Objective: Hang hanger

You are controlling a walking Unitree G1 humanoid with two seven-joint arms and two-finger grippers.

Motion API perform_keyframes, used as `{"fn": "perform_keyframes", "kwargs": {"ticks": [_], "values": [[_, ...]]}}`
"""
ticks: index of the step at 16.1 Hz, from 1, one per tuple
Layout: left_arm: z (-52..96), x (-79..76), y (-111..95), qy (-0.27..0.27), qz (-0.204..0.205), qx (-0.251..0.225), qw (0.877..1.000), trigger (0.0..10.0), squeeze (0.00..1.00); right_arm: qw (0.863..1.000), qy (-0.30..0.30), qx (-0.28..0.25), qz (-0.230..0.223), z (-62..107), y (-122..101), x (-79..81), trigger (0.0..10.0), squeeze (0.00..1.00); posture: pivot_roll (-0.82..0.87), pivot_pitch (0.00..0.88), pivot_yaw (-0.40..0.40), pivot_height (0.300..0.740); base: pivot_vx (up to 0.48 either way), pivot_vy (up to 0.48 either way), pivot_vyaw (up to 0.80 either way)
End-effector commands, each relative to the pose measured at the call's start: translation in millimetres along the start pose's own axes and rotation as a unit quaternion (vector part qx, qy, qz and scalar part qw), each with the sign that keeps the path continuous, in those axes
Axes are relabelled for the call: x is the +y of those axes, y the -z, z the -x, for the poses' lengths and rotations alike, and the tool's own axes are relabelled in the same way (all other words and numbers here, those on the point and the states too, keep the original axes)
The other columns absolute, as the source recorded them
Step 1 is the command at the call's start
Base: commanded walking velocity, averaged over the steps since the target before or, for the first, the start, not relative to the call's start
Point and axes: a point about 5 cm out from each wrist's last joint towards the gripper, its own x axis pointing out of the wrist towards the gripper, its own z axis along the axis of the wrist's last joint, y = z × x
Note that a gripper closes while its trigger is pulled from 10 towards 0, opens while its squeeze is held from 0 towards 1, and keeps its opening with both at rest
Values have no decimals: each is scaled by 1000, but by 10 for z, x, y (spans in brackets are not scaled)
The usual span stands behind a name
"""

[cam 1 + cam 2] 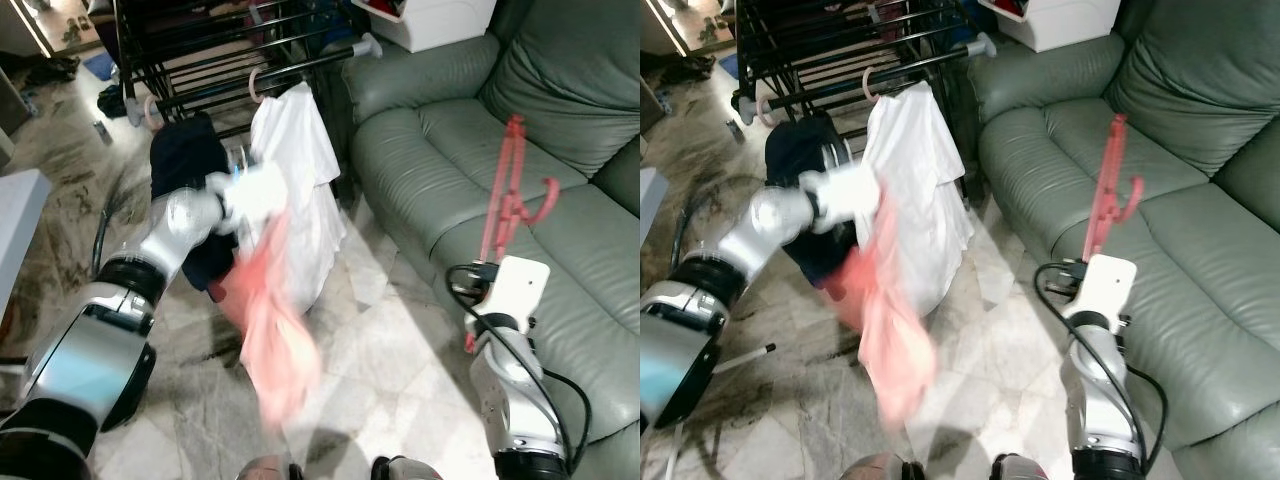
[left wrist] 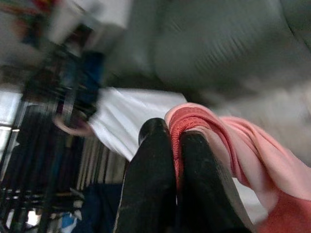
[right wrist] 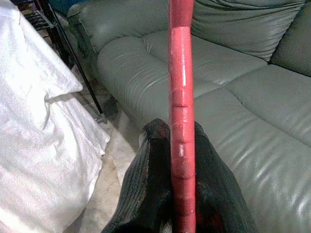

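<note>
Two grippers are each clamped on something: the right gripper (image 3: 177,141) holds a red plastic hanger (image 1: 512,190) upright over the grey-green leather sofa (image 1: 440,130), while the left gripper (image 2: 176,141) pinches a salmon-pink cloth garment (image 1: 272,330) beside the black metal drying rack (image 1: 215,60), seemingly ready to dress it.

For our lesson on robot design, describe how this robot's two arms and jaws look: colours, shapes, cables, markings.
Both arms are silver and rounded, with black bands at the joints. The left arm ends in a white wrist block. The right arm carries a white boxy wrist housing, and a black cable loops along it. Each gripper, left and right, has two long black jaws with a matte, tapered look. No markings are visible.
</note>
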Motion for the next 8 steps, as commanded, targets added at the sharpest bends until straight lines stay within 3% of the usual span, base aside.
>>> {"fn": "perform_keyframes", "kwargs": {"ticks": [1, 2, 4, 8], "values": [[12, 51, 11, -28, 47, -8, 998, 10000, 0, 1000, -2, -7, -3, 0, -25, 10, 10000, 0, -31, 36, 121, 740, 0, 0, 0], [-30, 47, -28, -47, 89, -26, 995, 10000, 0, 1000, -3, -8, -3, -28, -43, 15, 10000, 0, -27, 37, 123, 740, 0, 0, 0], [-62, -37, -42, -42, 75, -29, 996, 10000, 0, 1000, -3, -10, -6, -46, -52, 15, 10000, 0, -24, 36, 124, 740, 0, 0, 0], [-79, 20, 86, -123, 99, 47, 986, 10000, 0, 1000, -11, 0, -9, -25, 0, 74, 10000, 0, -20, 33, 126, 740, 0, 0, 0]]}}
